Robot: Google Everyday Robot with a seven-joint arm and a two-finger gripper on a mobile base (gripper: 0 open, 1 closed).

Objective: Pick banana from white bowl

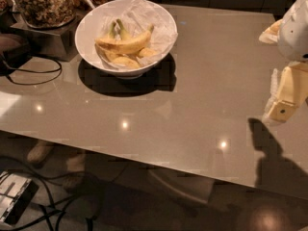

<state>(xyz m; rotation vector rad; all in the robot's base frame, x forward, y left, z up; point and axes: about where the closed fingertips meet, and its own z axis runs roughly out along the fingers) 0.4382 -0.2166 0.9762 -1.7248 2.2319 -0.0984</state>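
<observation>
the gripper point(285, 100) is cut off by the right edge of the view, so only a cream-coloured part of it shows, tilted down over the right side of the table point(192, 95). it is open. above it a white rounded part of the arm point(296, 28) is cropped too, and a pale yellowish thing beside that is too little seen to name. the gripper's dark shadow point(272, 158) falls on the table's near right corner.

the banana point(130, 44) lies in the white bowl point(85, 37), well apart from the gripper, at the far left of the table. it lies crosswise on top of the pile, curved, one end pointing up to the right. it covers much of two other bananas point(122, 60), whose green-tinged stems point(118, 30) stick up behind it. crumpled white paper point(144, 11) lines the bowl and hides part of its far rim.

just left of the bowl a glass jar point(43, 4) of brown granola stands on a dark box point(48, 40), its top cropped. a black cable point(33, 78) loops on the table's left side. under the table the floor is dim, and the cables point(48, 206) and a metal object point(12, 196) there are hard to make out.
</observation>
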